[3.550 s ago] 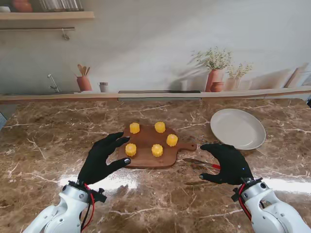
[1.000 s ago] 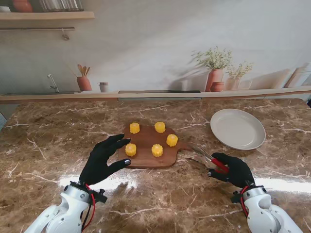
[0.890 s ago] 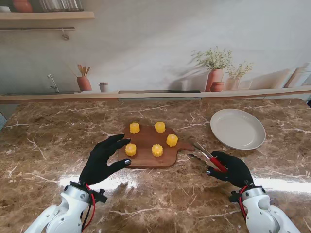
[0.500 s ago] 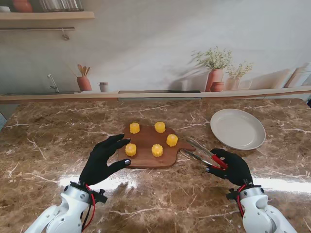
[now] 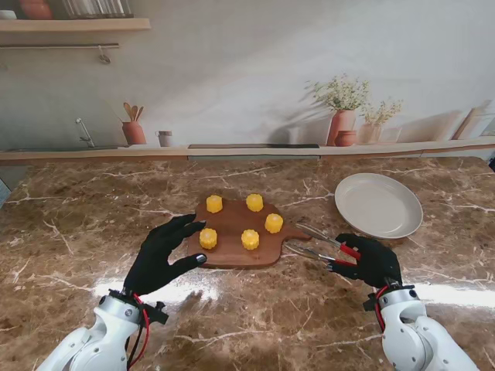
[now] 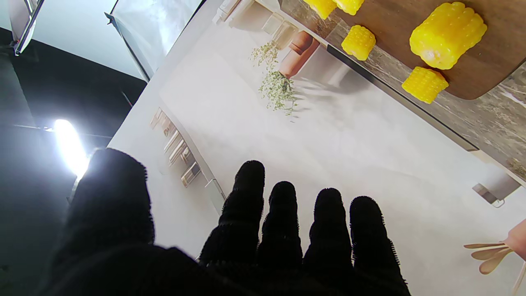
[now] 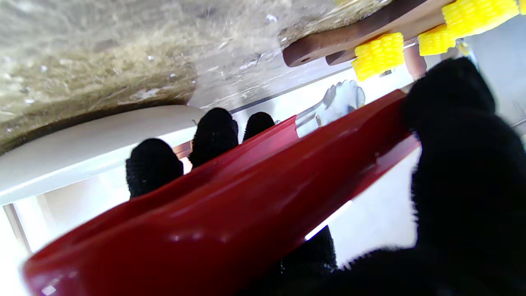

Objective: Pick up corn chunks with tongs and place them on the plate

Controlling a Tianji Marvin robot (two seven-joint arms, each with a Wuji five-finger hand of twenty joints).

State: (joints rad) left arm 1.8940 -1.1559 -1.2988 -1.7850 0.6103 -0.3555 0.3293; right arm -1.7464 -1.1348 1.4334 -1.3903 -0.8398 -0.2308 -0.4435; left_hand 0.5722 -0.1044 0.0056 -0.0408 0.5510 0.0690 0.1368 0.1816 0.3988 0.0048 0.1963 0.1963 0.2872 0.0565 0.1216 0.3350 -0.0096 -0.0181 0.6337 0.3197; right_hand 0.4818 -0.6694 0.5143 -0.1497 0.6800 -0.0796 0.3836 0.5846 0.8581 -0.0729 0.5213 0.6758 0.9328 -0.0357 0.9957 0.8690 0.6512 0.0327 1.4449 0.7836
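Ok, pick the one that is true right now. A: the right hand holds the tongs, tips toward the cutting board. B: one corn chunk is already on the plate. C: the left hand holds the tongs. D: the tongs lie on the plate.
A: the right hand grips the red-handled tongs, tips pointing at the cutting board; the plate is bare.

Five corn chunks (image 5: 249, 239) sit on one wooden cutting board (image 5: 232, 249). There is one white plate (image 5: 378, 204), one pair of tongs (image 5: 320, 246) with red handles, and one marble table (image 5: 77, 224). Two black-gloved hands show: one left hand (image 5: 162, 255) and one right hand (image 5: 370, 260). Two potted plants (image 5: 343, 108) stand on the ledge behind.
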